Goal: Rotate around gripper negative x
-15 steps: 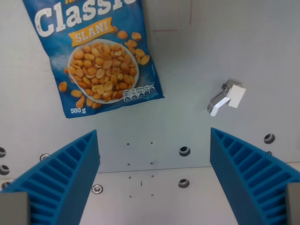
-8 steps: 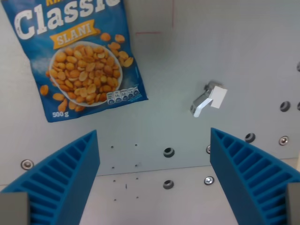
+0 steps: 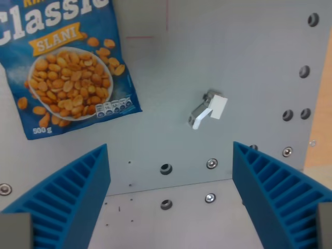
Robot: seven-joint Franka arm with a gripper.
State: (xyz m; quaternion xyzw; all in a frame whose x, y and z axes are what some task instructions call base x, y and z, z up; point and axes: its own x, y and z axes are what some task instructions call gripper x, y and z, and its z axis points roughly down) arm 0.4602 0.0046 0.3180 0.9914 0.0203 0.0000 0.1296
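Gripper (image 3: pixel 170 207) agape, bare tabletop (image 3: pixel 171 129) between

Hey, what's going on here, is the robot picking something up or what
Nothing is being held right now. The gripper is open, its blue ribbed fingers spread wide above a grey table, with only bare surface between them. A blue bag of peanuts lies flat at the wrist view's upper left, and a small white clip sits apart from it toward the right. The gripper touches neither.

end effector (image 3: pixel 168 207) spread wide, empty | peanut bag (image 3: pixel 65 67) upper left | white clip (image 3: pixel 206 109) centre-right
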